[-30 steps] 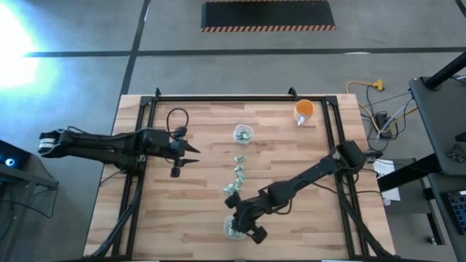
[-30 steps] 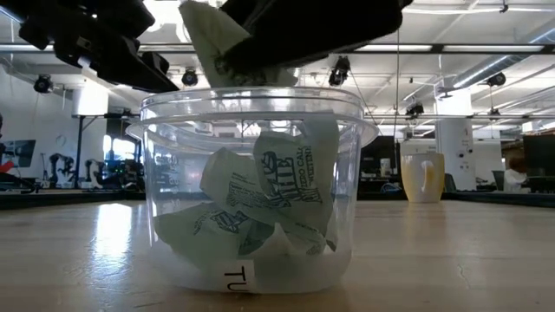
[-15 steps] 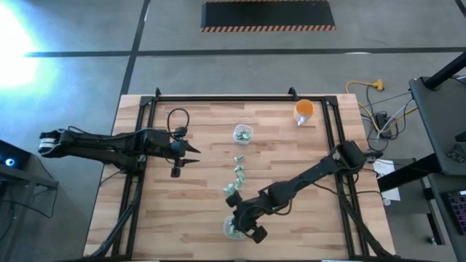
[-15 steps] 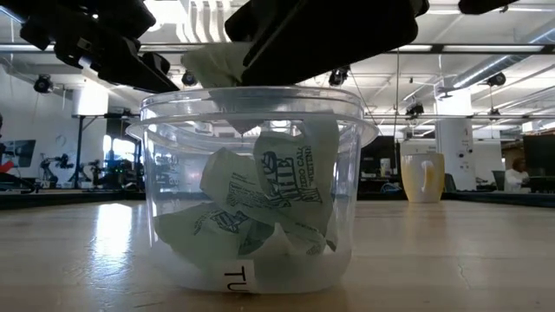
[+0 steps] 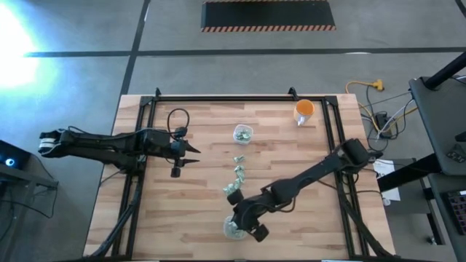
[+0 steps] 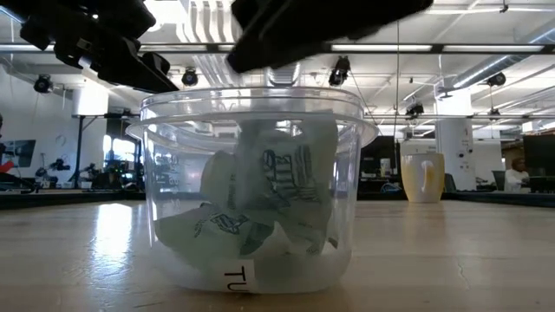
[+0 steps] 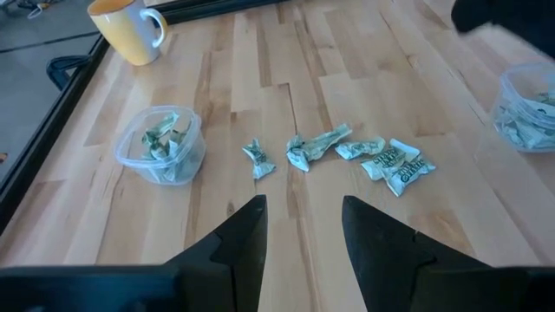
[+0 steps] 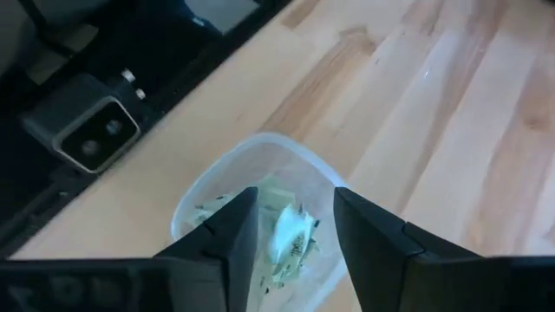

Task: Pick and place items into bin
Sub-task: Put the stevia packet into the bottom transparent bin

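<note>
Since a second ago, right gripper (image 8: 290, 238) jaws are parting over the bin (image 8: 260, 156), wrapper (image 8: 290, 234) dropping inside; left gripper (image 7: 299, 234) is idling agape, empty; next we're judging a reach for loose items (image 5: 237, 175).

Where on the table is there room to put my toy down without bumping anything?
The bare wood between the orange cup, the right arm and the loose wrapped pieces is free. So is the corner below the left gripper. The middle is crowded: a small tub, the pieces, then the bin under the right gripper.
</note>
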Robot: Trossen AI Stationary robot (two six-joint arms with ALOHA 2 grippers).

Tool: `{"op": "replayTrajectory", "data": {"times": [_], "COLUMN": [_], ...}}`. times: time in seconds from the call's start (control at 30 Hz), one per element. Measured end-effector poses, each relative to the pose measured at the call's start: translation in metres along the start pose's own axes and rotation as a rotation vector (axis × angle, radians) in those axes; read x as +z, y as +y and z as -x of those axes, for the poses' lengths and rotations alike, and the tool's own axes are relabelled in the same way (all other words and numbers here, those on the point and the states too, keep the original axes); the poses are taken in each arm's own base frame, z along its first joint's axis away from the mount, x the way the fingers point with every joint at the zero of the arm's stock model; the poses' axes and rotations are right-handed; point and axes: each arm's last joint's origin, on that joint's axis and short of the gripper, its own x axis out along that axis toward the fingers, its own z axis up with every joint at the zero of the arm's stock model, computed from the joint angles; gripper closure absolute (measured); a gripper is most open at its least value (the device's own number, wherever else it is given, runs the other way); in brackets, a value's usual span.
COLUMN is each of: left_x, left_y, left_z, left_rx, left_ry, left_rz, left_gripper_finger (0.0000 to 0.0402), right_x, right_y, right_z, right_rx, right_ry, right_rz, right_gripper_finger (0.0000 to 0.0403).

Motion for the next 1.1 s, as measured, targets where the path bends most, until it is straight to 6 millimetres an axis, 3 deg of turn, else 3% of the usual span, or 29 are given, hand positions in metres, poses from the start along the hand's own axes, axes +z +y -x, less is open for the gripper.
{"op": "replayTrajectory", "data": {"times": [0.13, 0.3, 0.53, 0.63, 0.9, 1.1], "left_x": [0.0, 0.0, -0.001, -0.002, -0.005, -0.003], "left_y": [0.0, 0.0, 0.0, 0.0, 0.0, 0.001], "left_z": [0.0, 0.0, -0.006, -0.014, -0.038, -0.044], "left_rx": [0.0, 0.0, 0.002, -0.001, -0.011, -0.015], "left_ry": [0.001, 0.0, -0.014, 0.001, 0.046, 0.065], "left_rz": [0.0, 0.0, 0.0, -0.004, -0.038, -0.05], "left_gripper_finger": [0.0267, 0.0267, 0.0267, 0.0267, 0.0267, 0.0267], "right_x": [0.011, 0.014, -0.006, -0.019, -0.053, -0.08], "right_y": [0.006, 0.019, 0.014, 0.005, -0.027, -0.056], "right_z": [0.018, 0.023, 0.031, 0.034, 0.03, 0.028], "right_rx": [0.002, -0.037, -0.462, -0.571, -0.628, -0.655], "right_ry": [-0.034, -0.016, 0.233, 0.318, 0.385, 0.39], "right_rz": [-0.002, 0.028, -0.037, -0.101, -0.176, -0.241], "right_gripper_finger": [0.0262, 0.0273, 0.0289, 0.0294, 0.0297, 0.0289]}}
